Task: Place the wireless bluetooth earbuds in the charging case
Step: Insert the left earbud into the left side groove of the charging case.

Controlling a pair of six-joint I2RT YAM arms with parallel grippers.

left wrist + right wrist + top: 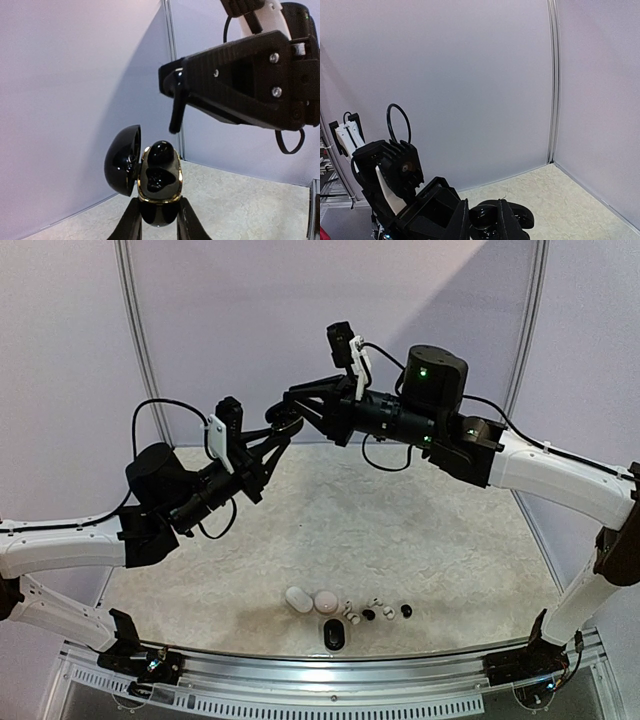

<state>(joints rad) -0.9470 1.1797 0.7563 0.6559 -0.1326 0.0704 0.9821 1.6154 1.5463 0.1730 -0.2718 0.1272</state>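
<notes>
Your left claw [159,207] is clamped on the base of the black charging case [159,181], which is held in the air with its lid [122,160] swung open. The case's long axis runs upward from that claw. One black earbud [162,150] sits in the far socket, and the near socket looks empty. Your right claw [483,206] hangs just above the case's far end, on the side away from the lid. It pinches a black earbud. The loose earbuds [368,614] lie on the surface [400,530], well below the case.
</notes>
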